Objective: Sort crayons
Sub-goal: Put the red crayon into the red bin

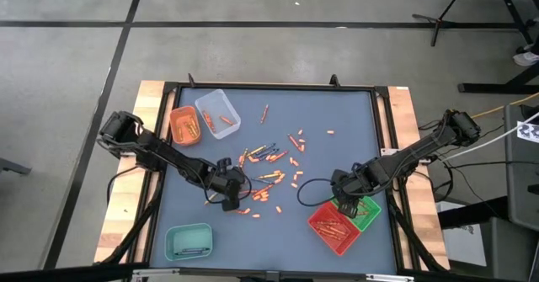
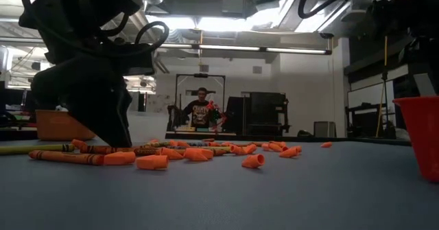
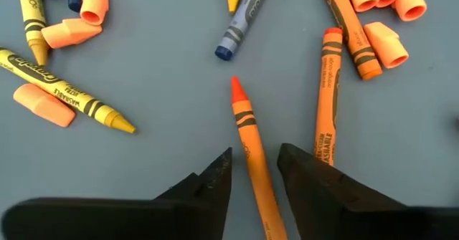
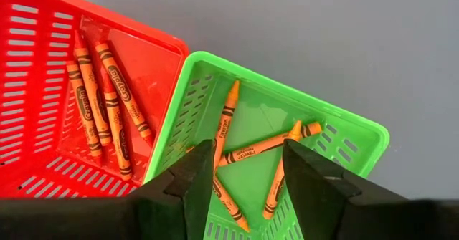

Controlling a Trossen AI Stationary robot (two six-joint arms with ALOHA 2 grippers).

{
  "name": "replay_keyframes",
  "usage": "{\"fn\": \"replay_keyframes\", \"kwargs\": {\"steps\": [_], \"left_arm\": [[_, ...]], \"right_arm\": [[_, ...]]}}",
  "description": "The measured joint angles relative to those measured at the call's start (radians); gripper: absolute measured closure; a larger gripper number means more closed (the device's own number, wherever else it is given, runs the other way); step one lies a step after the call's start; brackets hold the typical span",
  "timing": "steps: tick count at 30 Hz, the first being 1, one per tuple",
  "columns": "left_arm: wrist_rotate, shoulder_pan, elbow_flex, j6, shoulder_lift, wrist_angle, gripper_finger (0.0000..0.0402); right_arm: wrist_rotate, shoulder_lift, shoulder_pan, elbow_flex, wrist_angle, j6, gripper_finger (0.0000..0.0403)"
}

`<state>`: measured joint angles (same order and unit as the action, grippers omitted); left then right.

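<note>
Orange crayon (image 3: 252,157) lies on the desk (image 1: 320,147) between my left end effector's (image 3: 254,170) narrowly parted fingers, scattered crayons (image 1: 274,157) beyond it. Rightward, my right end effector (image 4: 248,170) hangs parted over the green tray (image 4: 343,132), beside the red tray (image 4: 43,68).

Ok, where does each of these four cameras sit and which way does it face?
High view: above, looking straight down on the table, both arms, left claw, right claw.
Low view: at tabletop height, level across the scattered crayons; the left arm looms near.
Left wrist view: down past its open fingers straddling an orange crayon.
Right wrist view: down past its open fingers into the green tray and red tray.
Shared: both trays also show in the high view.
</note>
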<state>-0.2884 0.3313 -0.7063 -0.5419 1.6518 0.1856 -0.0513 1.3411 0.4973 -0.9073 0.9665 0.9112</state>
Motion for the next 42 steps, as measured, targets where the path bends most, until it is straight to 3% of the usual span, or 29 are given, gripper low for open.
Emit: {"fn": "replay_keyframes", "kwargs": {"steps": [12, 20, 33, 42], "left_arm": [[-0.013, 0.000, 0.002, 0.002, 0.002, -0.026, 0.0383], [-0.037, -0.001, 0.005, 0.024, 0.002, -0.079, 0.0398], [-0.045, -0.069, 0.006, 0.342, 0.001, -0.681, 0.0393], [-0.004, -0.096, 0.004, 0.370, -0.001, -0.927, 0.0392]], "right_arm": [[0.000, 0.000, 0.000, 0.000, 0.000, 0.000, 0.0237], [0.000, 0.000, 0.000, 0.000, 0.000, 0.000, 0.0237], [0.033, -0.001, 0.000, 0.000, 0.001, -0.003, 0.0237], [0.049, -0.002, 0.000, -0.088, 0.083, -0.036, 0.0237]]}}
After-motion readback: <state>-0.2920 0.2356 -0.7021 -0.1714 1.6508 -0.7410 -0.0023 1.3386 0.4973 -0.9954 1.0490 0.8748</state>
